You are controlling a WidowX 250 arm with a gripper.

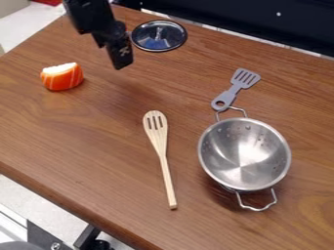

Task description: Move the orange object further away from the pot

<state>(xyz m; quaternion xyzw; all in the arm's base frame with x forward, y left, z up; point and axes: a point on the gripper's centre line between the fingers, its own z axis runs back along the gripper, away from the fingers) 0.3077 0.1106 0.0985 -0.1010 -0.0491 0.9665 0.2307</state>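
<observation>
Taken as landmark: round silver metal pot with small holes in its wall, set open side up on the brown wood-grain table, with one looped wire handle on its far side and another on its near side. Located well apart from the pot, up and to the left of it in the camera view: orange object, a rounded chunk with thin pale stripes on its side and a whitish upper face, resting on the table. Observed also up and to the left of the pot, nearer to it than the orange object: black two-finger gripper, hanging down from the black robot arm. Noted as apart from the orange object, with bare wood visible between. Unable to tell whether released or clenched; seen not to be grasping anything. Recorded beyond the pot and to its left, just beside the gripper as seen: round glass lid with metal rim and a central knob, knob side up. Found just beyond the pot: grey slotted spatula, blade pointing away, handle end close to the far wire handle; contact impossible to confirm. Found to the left of the pot, near but not touching: pale wooden slotted spoon, lying lengthwise, head at the far end.
</observation>
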